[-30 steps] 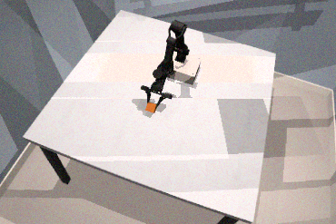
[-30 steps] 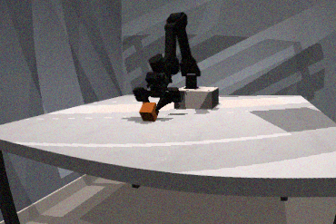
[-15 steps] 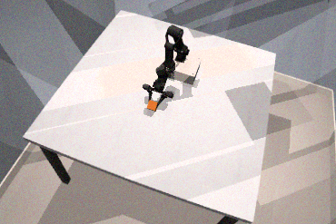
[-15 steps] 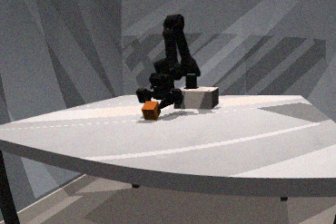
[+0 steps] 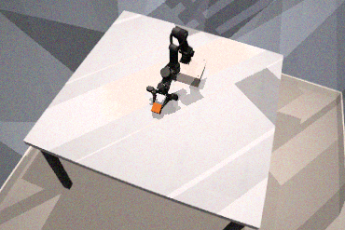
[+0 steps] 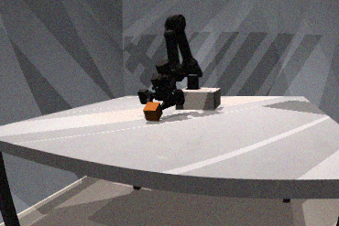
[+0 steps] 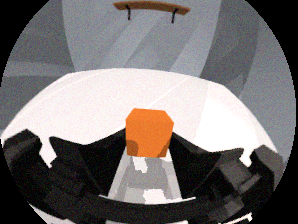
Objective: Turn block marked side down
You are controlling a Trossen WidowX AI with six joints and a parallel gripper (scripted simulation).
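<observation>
A small orange block [image 6: 152, 111], plain matte cube with no legible mark or writing, sits clamped in the black end effector [image 6: 158, 103], low over the smooth white desk [image 6: 220, 155] near its middle. Behind it the dark jointed arm [image 6: 176, 49] rises from a pale boxy pedestal [image 6: 211, 100].

Our arm [image 6: 176, 47] folds forward and low, its gripper [image 5: 158, 101] clamped on the orange block [image 5: 157, 107].

We see the upper links rise from the base [image 6: 198, 99], bend sharply at the elbow and drop the wrist toward the table surface. In our wrist view the two dark fingers flank the block [image 7: 149, 131], pressed against its sides.
</observation>
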